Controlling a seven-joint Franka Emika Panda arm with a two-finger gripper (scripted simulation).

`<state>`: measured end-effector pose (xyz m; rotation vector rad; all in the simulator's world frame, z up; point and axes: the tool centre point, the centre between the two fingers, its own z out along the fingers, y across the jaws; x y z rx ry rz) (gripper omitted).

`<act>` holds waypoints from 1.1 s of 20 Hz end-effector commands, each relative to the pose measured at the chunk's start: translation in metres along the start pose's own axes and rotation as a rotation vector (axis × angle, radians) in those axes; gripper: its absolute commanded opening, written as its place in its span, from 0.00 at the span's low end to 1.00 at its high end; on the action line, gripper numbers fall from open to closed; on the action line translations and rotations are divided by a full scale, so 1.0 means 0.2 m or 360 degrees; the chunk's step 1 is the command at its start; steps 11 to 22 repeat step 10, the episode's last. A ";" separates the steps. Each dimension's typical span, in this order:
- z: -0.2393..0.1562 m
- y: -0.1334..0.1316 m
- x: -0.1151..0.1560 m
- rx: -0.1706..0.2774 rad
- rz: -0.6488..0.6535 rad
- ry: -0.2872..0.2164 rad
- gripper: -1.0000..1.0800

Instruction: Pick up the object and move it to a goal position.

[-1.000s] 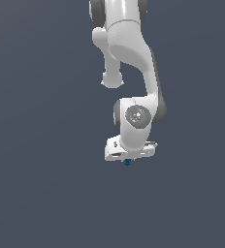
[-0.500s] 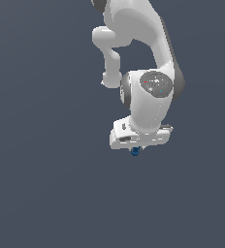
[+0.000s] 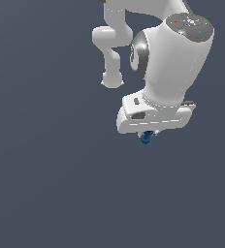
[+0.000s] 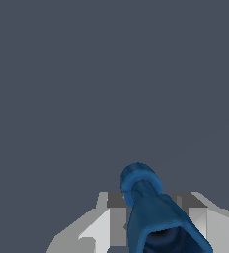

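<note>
The object is a small dark-blue elongated piece that pokes out just below the white hand of my arm in the exterior view. In the wrist view the object fills the space between my two grey-white fingers, with a rounded knob at its far end and a dark hollow at its near end. My gripper is shut on it and holds it in the air. The fingers are mostly hidden behind the hand in the exterior view.
The white arm with its large wrist joint takes up the upper part of the exterior view's right. All around is a plain dark grey-blue surface with no other object in view.
The arm has come much closer to the exterior camera, rising and shifting toward the exterior view's right, with the blue object still held in the gripper.
</note>
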<state>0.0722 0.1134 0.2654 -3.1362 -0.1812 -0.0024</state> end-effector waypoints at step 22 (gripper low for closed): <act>-0.17 -0.04 0.01 0.0000 0.0001 -0.0003 0.00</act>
